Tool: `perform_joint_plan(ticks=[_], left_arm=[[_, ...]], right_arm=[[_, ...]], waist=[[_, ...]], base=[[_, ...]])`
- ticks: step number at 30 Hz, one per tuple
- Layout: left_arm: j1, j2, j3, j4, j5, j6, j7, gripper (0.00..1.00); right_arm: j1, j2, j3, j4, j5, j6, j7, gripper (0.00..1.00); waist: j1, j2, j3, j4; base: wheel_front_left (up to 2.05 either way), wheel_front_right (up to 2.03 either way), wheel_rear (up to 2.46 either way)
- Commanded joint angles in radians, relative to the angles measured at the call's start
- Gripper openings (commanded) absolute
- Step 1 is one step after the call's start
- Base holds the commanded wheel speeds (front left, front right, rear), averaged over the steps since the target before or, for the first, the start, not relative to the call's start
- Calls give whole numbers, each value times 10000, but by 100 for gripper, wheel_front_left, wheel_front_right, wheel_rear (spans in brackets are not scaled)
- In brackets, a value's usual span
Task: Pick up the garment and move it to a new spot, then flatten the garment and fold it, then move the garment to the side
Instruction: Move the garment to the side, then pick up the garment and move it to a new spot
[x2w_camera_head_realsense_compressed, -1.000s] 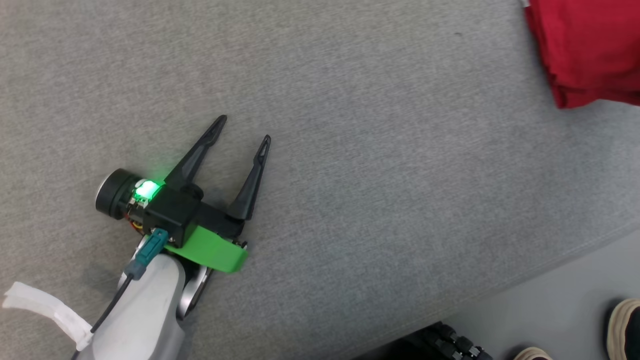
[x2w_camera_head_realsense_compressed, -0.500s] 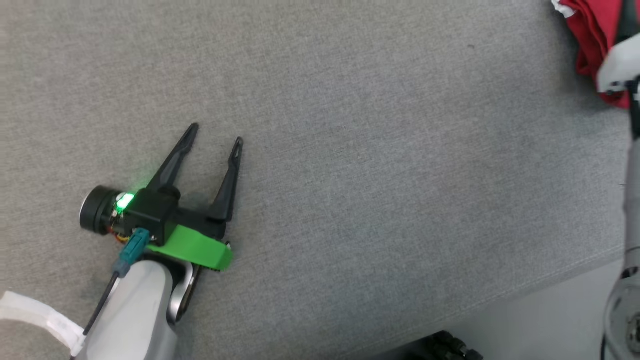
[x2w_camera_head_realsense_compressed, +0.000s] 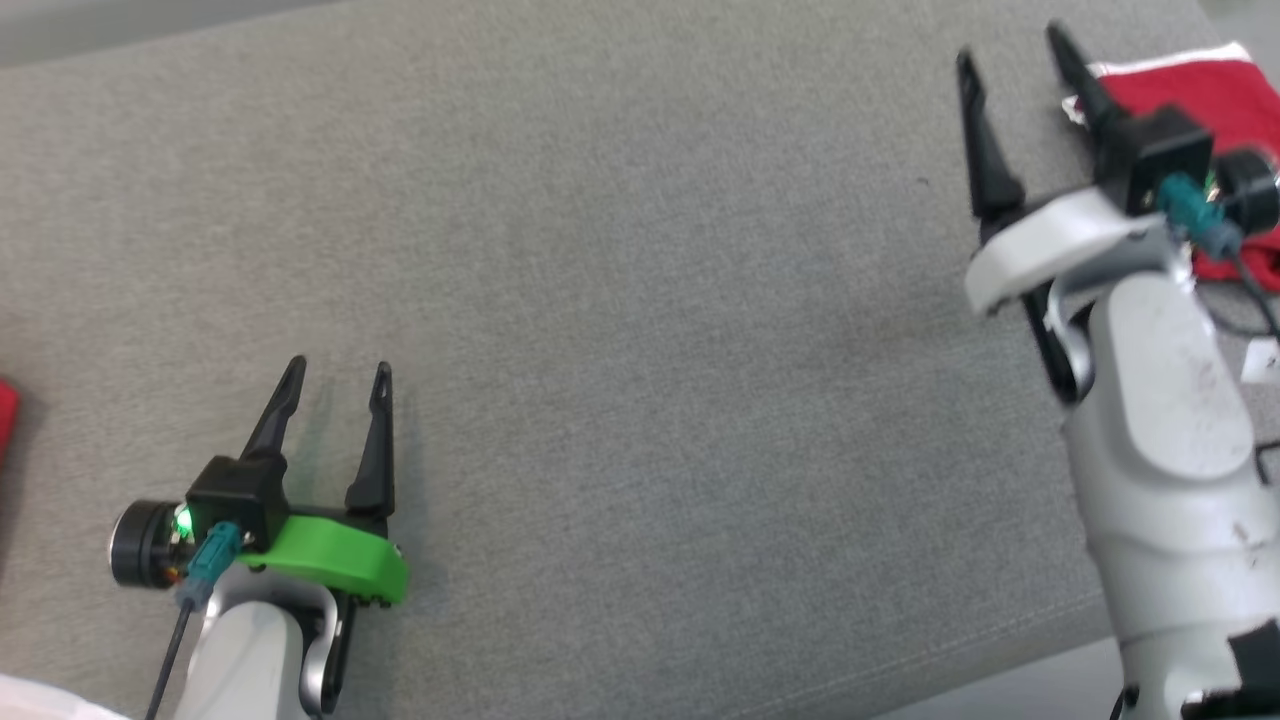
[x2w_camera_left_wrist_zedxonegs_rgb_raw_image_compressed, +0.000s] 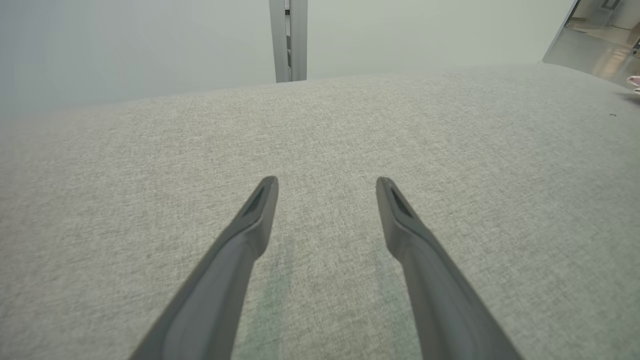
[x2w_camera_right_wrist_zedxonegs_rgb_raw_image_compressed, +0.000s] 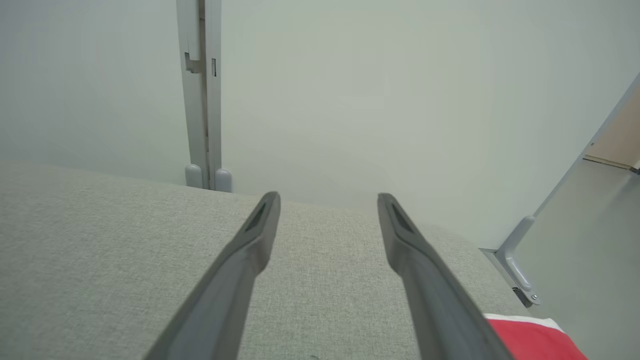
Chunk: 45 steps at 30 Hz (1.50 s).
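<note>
The folded garment (x2w_camera_head_realsense_compressed: 1190, 85) lay at the right edge of the surface (x2w_camera_head_realsense_compressed: 650, 300) beside the wide, empty right end effector (x2w_camera_head_realsense_compressed: 1010, 45), which should lift clear without snagging cloth; the left end effector (x2w_camera_head_realsense_compressed: 339, 365) hung wide, empty.

The head camera looks steeply down on the grey woven fabric surface (x2w_camera_head_realsense_compressed: 640, 300); both wrist cameras skim low across it toward a pale wall (x2w_camera_right_wrist_zedxonegs_rgb_raw_image_compressed: 350, 75). Head and right wrist views share the red white-edged jersey (x2w_camera_head_realsense_compressed: 1200, 90).

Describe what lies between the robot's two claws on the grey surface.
Only bare grey surface. In the head view, the stretch from the left claw to the right claw holds no object.
</note>
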Motion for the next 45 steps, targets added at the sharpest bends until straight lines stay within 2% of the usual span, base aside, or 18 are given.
perform_joint_plan(ticks=[1,13,25,36,40,45], left_arm=[[228,-56,143,36,87,31,-1,100],[1568,-616,1522,317,132,38,-1,100],[2607,-898,1990,110,-23,24,-1,100],[2680,-913,1679,-314,-165,20,0,100],[2528,-911,1628,-430,-449,19,0,100],[2402,-909,1728,-403,-490,23,1,100]], right_arm=[[456,12,55,-26,199,-19,-41,100],[3577,139,590,-624,1320,-19,-43,100],[5515,139,769,-1249,2161,-19,-44,100],[5686,144,980,-1390,2361,-19,-44,100],[5672,142,1151,-1495,2499,-19,-44,100],[5725,141,1211,-1522,2634,-19,-45,100]], waist=[[0,0,-894,579],[0,0,-2415,1356],[0,0,-3087,1631],[0,0,-2921,1807],[0,0,-2797,2212],[0,0,-2680,3221]], base=[[0,0,0],[0,0,0],[0,0,0],[0,0,0],[0,0,0],[0,0,0]])
